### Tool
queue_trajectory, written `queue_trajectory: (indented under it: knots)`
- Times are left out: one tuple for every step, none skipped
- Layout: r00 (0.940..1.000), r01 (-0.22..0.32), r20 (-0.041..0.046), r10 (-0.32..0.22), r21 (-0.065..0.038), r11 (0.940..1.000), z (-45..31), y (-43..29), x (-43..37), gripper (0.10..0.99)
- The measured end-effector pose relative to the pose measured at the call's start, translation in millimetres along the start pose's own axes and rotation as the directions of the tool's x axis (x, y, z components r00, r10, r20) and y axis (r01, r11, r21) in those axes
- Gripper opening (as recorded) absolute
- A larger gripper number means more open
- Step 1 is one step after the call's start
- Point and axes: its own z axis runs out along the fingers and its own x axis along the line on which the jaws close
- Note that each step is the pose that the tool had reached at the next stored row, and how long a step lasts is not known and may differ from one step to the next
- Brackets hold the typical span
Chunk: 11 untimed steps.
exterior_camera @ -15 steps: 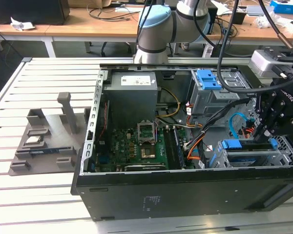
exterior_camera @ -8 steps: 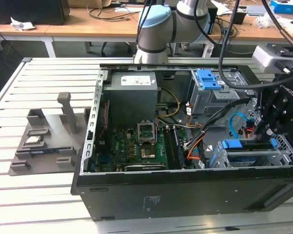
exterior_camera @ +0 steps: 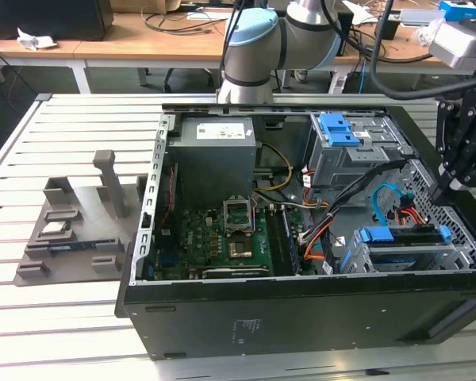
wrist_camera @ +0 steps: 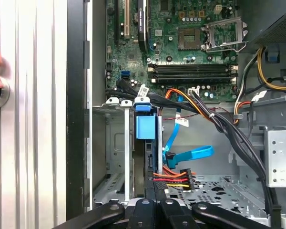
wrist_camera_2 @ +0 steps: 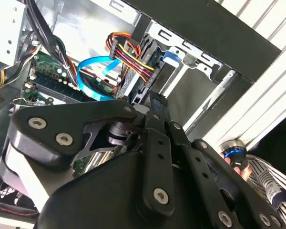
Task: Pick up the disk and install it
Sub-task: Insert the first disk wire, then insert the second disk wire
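Already the disk [exterior_camera: 404, 238] sits on edge in the drive cage [exterior_camera: 428, 258] at the front corner of the open computer case [exterior_camera: 301, 309], near the exterior view's right, its blue bracket handle [wrist_camera: 145, 126] showing upward in the first wrist view, with red, yellow and orange power wires [wrist_camera: 174, 176] plugged in at its end. The gripper [exterior_camera: 444, 190] hangs just above that end of the disk, at the case's edge; its black fingers [wrist_camera: 155, 191] lie close together with nothing of the disk between them. A blue data cable [wrist_camera: 188, 155] curls beside the cage, and the green motherboard [exterior_camera: 222, 238] lies further in. On the slatted table [exterior_camera: 71, 127] at the exterior view's left stands a grey parts holder [exterior_camera: 75, 226]. A person's hand [wrist_camera_2: 240, 164] rests on a blue-ringed button [wrist_camera_2: 233, 153].
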Motion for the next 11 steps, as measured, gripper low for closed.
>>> queue_trajectory:
  knots:
    - [1.0000, 0.000, 0.0003, 0.000, 0.000, 1.0000, 0.0, 0.0, 0.0, 0.106]
    - [1.0000, 0.000, 0.0003, 0.000, 0.000, 1.0000, 0.0, 0.0, 0.0, 0.106]
    - [1.0000, 0.000, 0.0002, 0.000, 0.000, 1.0000, -0.1, 0.0, 0.0, 0.106]
    - [1.0000, 0.000, 0.0000, 0.000, 0.000, 1.0000, -0.2, 0.0, 0.0, 0.106]
    - [1.0000, 0.000, 0.0000, 0.000, 0.000, 1.0000, -0.3, 0.0, 0.0, 0.106]
    - [1.0000, 0.000, 0.0000, 0.000, 0.000, 1.0000, -0.2, 0.0, 0.0, 0.106]
    - [1.0000, 0.000, 0.0000, 0.000, 0.000, 1.0000, -0.3, 0.0, 0.0, 0.106]
    - [1.0000, 0.000, -0.0001, 0.000, 0.000, 1.0000, -0.3, 0.0, 0.0, 0.106]
    - [1.0000, 0.000, 0.0001, 0.000, 0.000, 1.0000, -0.3, 0.0, 0.0, 0.106]
    - [1.0000, 0.000, 0.0000, 0.000, 0.000, 1.0000, -0.3, 0.0, 0.0, 0.169]
    - [1.0000, 0.000, 0.0000, 0.000, 0.000, 1.0000, -0.3, 0.0, 0.0, 0.235]
